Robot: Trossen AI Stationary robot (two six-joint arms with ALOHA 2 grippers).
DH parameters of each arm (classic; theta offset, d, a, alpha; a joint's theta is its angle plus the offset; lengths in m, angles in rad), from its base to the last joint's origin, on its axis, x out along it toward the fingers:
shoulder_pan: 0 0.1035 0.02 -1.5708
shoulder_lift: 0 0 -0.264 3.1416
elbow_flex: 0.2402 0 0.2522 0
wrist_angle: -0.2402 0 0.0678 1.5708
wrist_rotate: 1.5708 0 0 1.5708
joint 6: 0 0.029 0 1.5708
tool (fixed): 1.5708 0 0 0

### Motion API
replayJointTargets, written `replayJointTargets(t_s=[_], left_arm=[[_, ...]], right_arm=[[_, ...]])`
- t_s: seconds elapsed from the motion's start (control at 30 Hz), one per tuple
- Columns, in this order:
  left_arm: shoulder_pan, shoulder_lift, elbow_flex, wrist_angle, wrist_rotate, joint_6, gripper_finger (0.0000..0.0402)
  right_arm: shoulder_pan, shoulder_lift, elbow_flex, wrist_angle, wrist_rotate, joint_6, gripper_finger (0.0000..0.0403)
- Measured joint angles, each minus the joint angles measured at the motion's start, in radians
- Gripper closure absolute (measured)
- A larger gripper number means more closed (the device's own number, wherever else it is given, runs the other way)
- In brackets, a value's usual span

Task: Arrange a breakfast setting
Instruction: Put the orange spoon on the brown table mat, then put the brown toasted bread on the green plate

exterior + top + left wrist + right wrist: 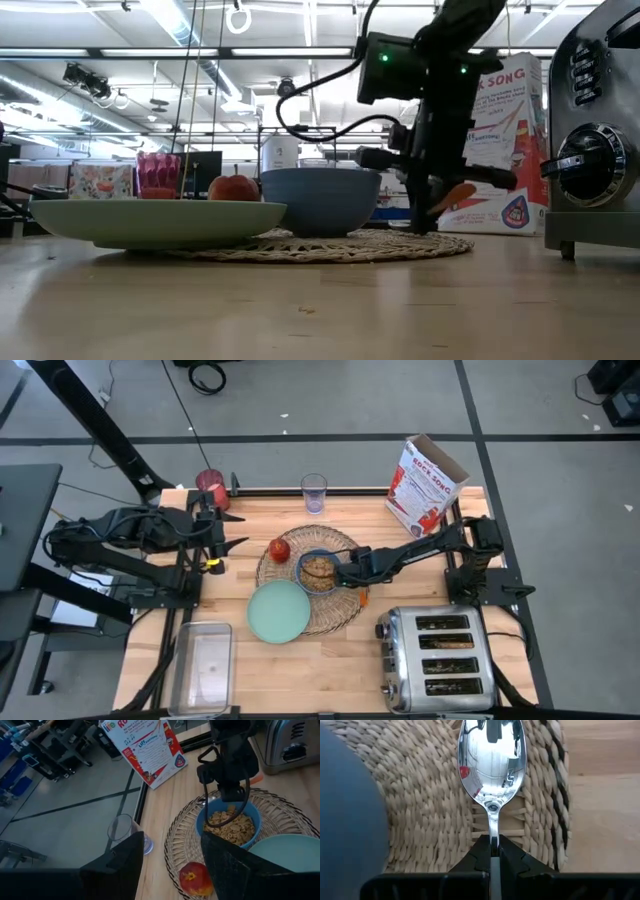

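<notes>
You've got the toaster (437,657) at the near right of the worktop (330,680), 4 slots, toast showing in them. A clear tray (203,663) sits at the near left.

Next back, the plate (279,611) lies on the near-left edge of the mat (335,615), partly overhanging onto wood. It's bare.

Middle of the mat: the bowl (318,571), blue, full of cereal. The apple (279,549) sits just left of it, on the mat's left edge.

Your right claw (350,574) is down just right of the bowl, low over the mat. It's pinching the spoon (492,757) by the thin metal neck; the wrist view shows both fingers (480,852) pressed onto it. The spoon's bowl faces up over the woven straw, beside the blue bowl's wall. You can see the orange handle (452,194) angled behind the claw in the low view. Can't tell whether the spoon touches the mat.

Your left claw (226,547) hangs at the left side of the worktop, left of the apple, fingers spread, holding nothing.

Farther back: an empty clear glass (314,492) at the far edge, center. The red-filled glass (211,487) stands at the far left corner. A cereal box (425,485) stands at the far right, top flap open.
</notes>
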Motion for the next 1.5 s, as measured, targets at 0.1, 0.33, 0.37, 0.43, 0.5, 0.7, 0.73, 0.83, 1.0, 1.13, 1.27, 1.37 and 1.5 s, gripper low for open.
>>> replayJointTargets(t_s=[0.1,0.33,0.37,0.43,0.5,0.7,0.73,0.83,1.0,1.13,1.27,1.37,1.5], left_arm=[[0.0,0.0,0.0,0.0,0.0,-0.02,0.0198],[0.0,0.0,0.0,0.001,0.0,-0.025,0.0198],[0.0,0.0,0.0,0.0,0.0,-0.025,0.0198],[0.0,0.0,0.0,0.001,0.0,-0.025,0.0198],[0.0,0.0,0.0,0.0,0.0,-0.025,0.0198],[0.0,0.0,0.0,0.001,0.0,-0.038,0.0198],[0.0,0.0,0.0,0.0,0.0,-0.043,0.0198],[0.0,0.0,0.0,0.001,0.0,-0.075,0.0198],[0.0,0.0,0.0,0.001,0.0,-0.151,0.0198],[0.006,0.0,0.0,0.013,0.0,-0.192,0.0198],[0.05,0.005,0.0,0.07,0.005,-0.261,0.0198],[0.099,0.004,-0.001,0.086,0.07,-0.329,0.0198],[0.149,0.005,-0.001,0.083,0.214,-0.361,0.0198]], right_arm=[[-0.008,0.01,0.001,0.017,0.002,-0.002,0.0389],[-0.028,0.025,0.001,0.036,-0.011,0.002,0.0369],[-0.03,0.025,0.002,0.037,-0.018,0.002,0.0366],[-0.031,0.025,0.002,0.041,-0.022,0.0,0.0362],[-0.031,0.024,0.002,0.043,-0.021,-0.002,0.036],[-0.031,0.023,0.002,0.045,-0.042,-0.004,0.0356],[-0.031,0.023,0.002,0.045,-0.046,-0.005,0.0356],[-0.03,0.009,0.001,0.044,-0.06,-0.006,0.0355],[-0.028,-0.059,0.001,0.031,-0.03,-0.053,0.0355],[-0.037,-0.134,0.001,-0.018,0.014,-0.055,0.0354],[-0.041,-0.231,0.001,-0.053,0.08,-0.105,0.0354],[-0.041,-0.326,0.001,-0.044,0.11,-0.272,0.0354],[-0.021,-0.462,0.001,-0.01,0.03,-0.697,0.0354]])
